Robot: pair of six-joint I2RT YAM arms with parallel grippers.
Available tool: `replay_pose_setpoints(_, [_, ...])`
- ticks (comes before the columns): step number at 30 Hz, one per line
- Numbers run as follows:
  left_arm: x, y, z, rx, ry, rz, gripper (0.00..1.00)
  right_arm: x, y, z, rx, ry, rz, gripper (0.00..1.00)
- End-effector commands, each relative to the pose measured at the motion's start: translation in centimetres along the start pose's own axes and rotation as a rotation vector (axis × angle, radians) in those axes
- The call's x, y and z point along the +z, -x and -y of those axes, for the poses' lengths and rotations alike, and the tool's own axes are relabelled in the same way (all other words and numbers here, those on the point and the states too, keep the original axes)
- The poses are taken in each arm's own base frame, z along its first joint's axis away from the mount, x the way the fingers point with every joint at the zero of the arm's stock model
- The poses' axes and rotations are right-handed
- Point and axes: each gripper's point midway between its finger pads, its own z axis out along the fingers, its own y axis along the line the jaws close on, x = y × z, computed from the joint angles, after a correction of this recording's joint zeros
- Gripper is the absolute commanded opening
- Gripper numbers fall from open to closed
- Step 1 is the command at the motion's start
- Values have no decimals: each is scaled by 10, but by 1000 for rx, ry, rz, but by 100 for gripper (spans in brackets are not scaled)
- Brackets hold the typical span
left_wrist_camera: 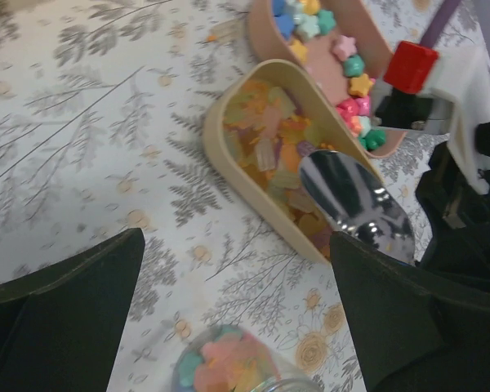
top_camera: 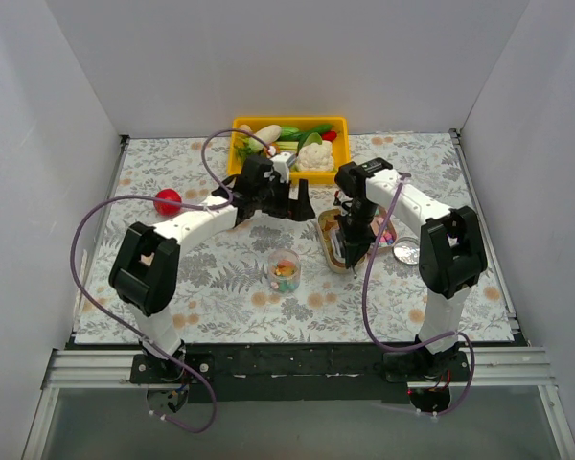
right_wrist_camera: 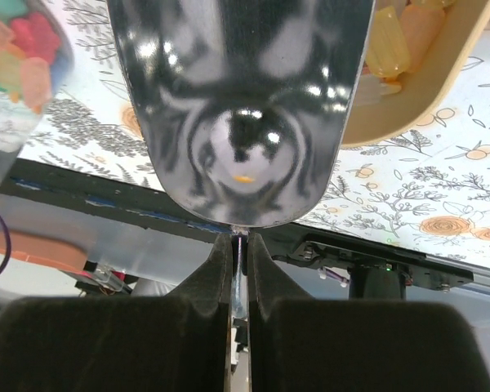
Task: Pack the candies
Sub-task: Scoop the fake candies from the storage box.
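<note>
Orange-tan candies (left_wrist_camera: pixel 271 155) fill a tan tray (left_wrist_camera: pixel 220 155). Pastel star candies (left_wrist_camera: pixel 349 69) lie in a second tray (left_wrist_camera: pixel 265 33) behind it. A clear jar (top_camera: pixel 284 271) holds mixed candies; it also shows in the left wrist view (left_wrist_camera: pixel 229 367). My right gripper (right_wrist_camera: pixel 240 241) is shut on the thin handle of a shiny metal scoop (right_wrist_camera: pixel 241 106). The scoop (left_wrist_camera: pixel 355 204) hangs over the near end of the tan tray, with no candy visible in it. My left gripper (left_wrist_camera: pixel 235 245) is open and empty, above the table behind the jar.
A yellow bin (top_camera: pixel 337 123) of toy vegetables stands at the back. A red ball (top_camera: pixel 168 201) lies at the left. A round metal lid (top_camera: pixel 405 252) lies right of the trays. White walls enclose the patterned table.
</note>
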Motion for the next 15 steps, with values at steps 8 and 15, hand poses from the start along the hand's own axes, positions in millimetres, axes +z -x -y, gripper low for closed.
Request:
replay_pose_setpoints(8, [48, -16, 60, 141, -177, -59, 98, -34, 8, -26, -12, 108, 91, 1])
replay_pose_setpoints(15, [63, -47, 40, 106, -112, -121, 98, -49, 4, -34, -5, 151, 131, 1])
